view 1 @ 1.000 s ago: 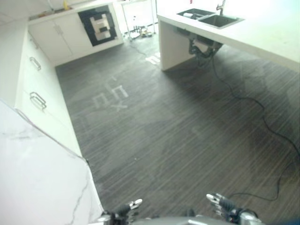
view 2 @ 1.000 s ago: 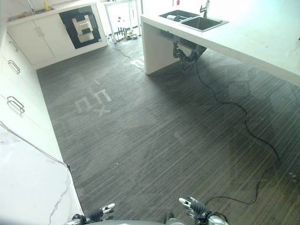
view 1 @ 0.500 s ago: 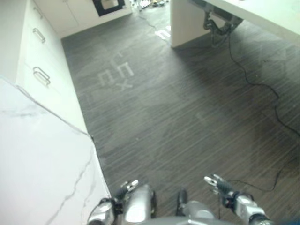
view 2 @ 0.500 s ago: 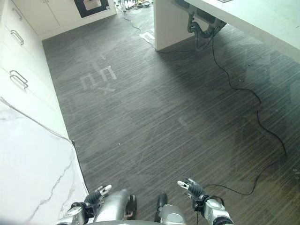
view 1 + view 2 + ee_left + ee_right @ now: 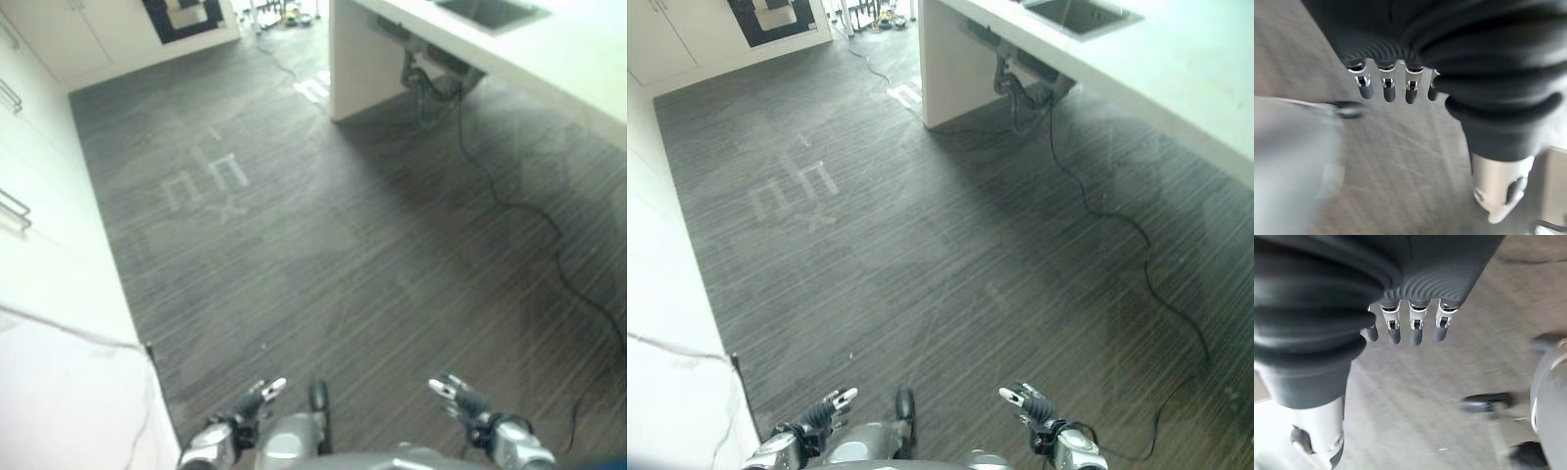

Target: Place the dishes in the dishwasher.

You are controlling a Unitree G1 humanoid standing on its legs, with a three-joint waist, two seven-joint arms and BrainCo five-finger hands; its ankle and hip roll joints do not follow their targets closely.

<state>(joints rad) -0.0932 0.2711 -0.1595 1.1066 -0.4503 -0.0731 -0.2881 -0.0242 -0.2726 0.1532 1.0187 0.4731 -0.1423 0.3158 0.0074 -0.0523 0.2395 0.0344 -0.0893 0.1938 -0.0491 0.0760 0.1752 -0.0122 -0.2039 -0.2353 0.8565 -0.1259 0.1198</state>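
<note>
Along the left edge a run of white cabinets [image 5: 39, 186] is seen, with three metal handles [image 5: 14, 211] visible on its fronts; nearer, a white marbled table [image 5: 59, 411] takes up the lower left corner, its top bare. One dark striped floor [image 5: 921, 245] spreads across the middle, marked with pale tape figures [image 5: 206, 181]. At the far end one dark panel [image 5: 774, 15] is set into a white cabinet front; whether it is the dishwasher cannot be told. At the bottom the left hand [image 5: 250, 406] is held low over the floor, its fingers [image 5: 1386, 90] straight and relaxed, nothing held in them. Right of it the right hand [image 5: 1034, 409] is held likewise over the floor, its fingers [image 5: 1415, 330] straight and empty. Along the right a long white table [image 5: 578, 59] is carried on a white pillar [image 5: 358, 69]; one sink [image 5: 1078, 12] is sunk into it, what lies in it not to be made out, with pipes [image 5: 431, 78] hanging beneath. One black cable [image 5: 1117, 235] trails from the pipes across the floor. No dishes can be made out.
</note>
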